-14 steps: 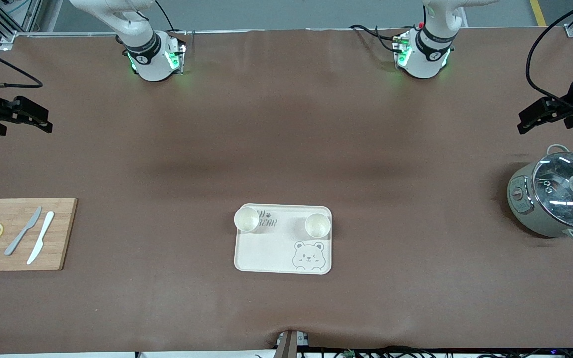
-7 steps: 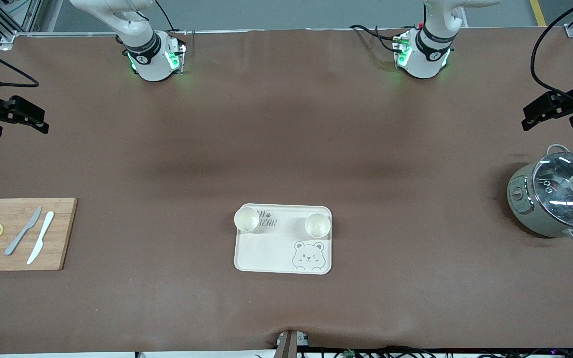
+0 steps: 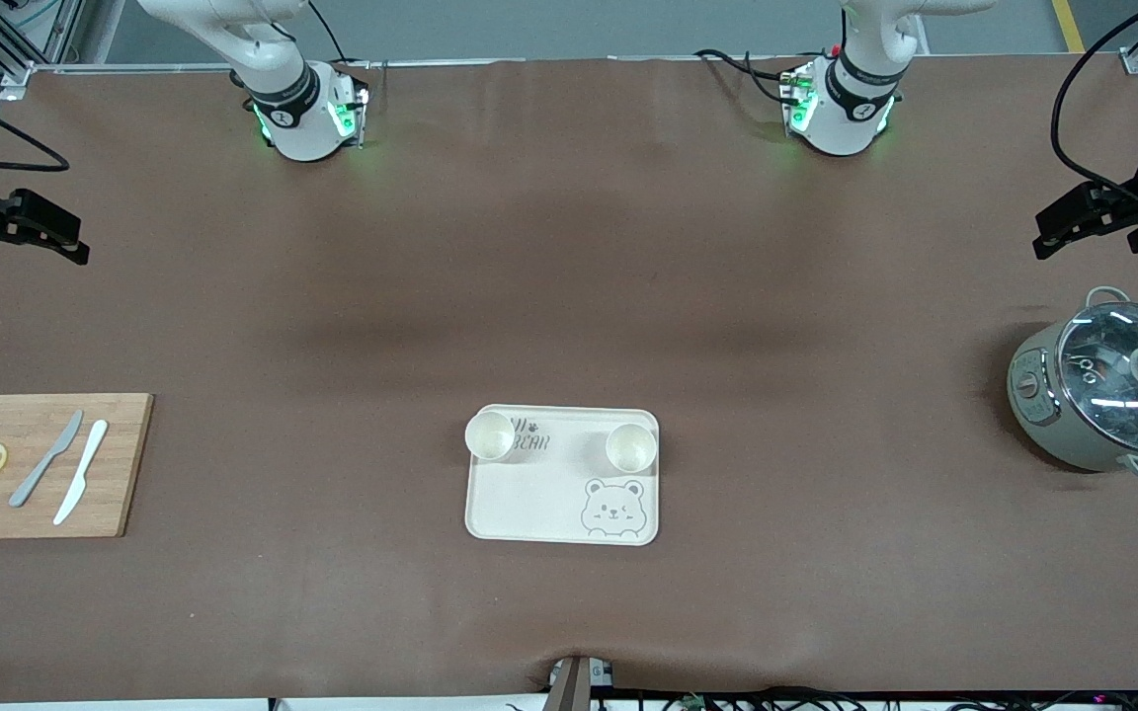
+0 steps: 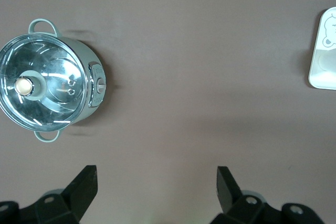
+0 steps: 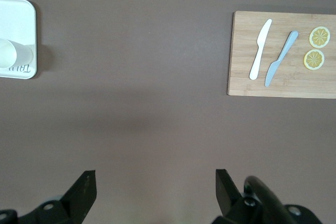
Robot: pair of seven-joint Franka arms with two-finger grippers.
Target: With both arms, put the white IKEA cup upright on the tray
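The cream tray [image 3: 529,494] with its bear print lies mid-table, near the front camera. Two white cups stand upright on it, one [image 3: 489,435] at the corner toward the right arm's end and one [image 3: 630,446] toward the left arm's end. My right gripper [image 3: 60,237] hangs open and empty over bare table at the right arm's end. In the right wrist view its jaws [image 5: 155,178] stand wide apart, with the tray [image 5: 18,19] and one cup [image 5: 11,53] at the frame's edge. My left gripper [image 3: 1048,232] hangs open and empty over bare table beside the pot, its jaws [image 4: 156,177] wide apart.
A grey pot with a glass lid [image 3: 1102,395] stands at the left arm's end and also shows in the left wrist view [image 4: 47,80]. A bamboo cutting board [image 3: 124,464] with two knives and two lemon slices lies at the right arm's end and also shows in the right wrist view [image 5: 283,85].
Both grippers have barely moved and stay open. The tray and both cups have not moved.
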